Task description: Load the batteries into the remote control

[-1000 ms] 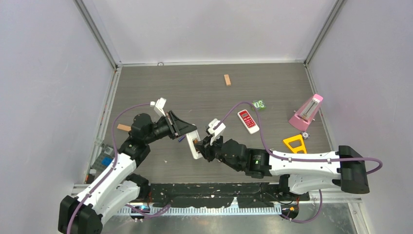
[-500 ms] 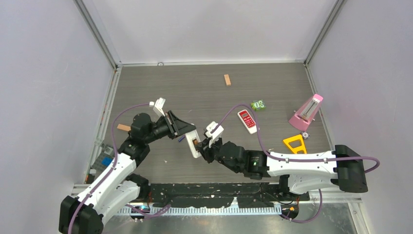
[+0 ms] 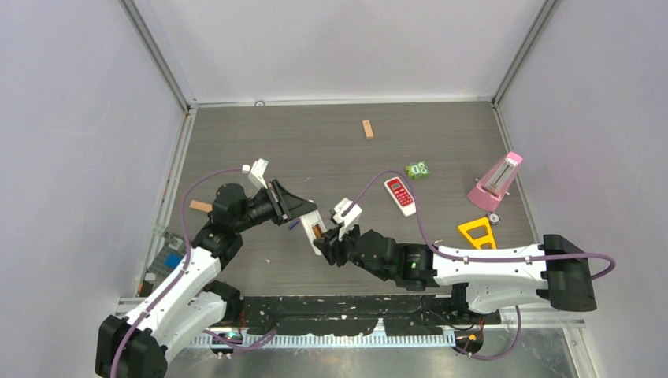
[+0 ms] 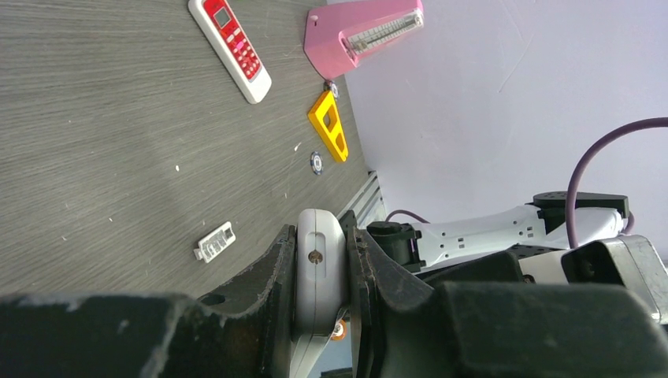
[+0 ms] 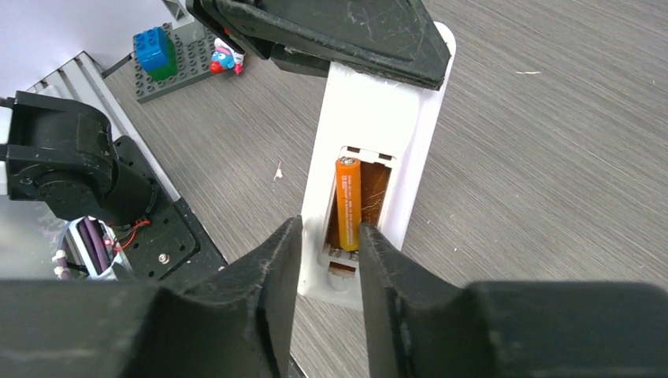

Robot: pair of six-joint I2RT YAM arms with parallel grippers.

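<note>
The grey wood-grain table fills the middle of the overhead view. The black left gripper reaches in from the lower left, and the black right gripper meets it just below the centre.

A pink pyramid-shaped metronome stands at the right edge. The long slim white plastic remote control is held off the table just below centre. The left jaws are clamped on its upper end, and its open battery bay faces the right wrist camera.

A shorter red-faced white remote lies right of centre. A yellow plastic triangle lies near the metronome, and a tan wooden block lies towards the top.

The slim orange cylindrical battery lies lengthwise in the bay. The right jaws stand slightly parted around its lower end, with one fingertip just beside it.
</note>
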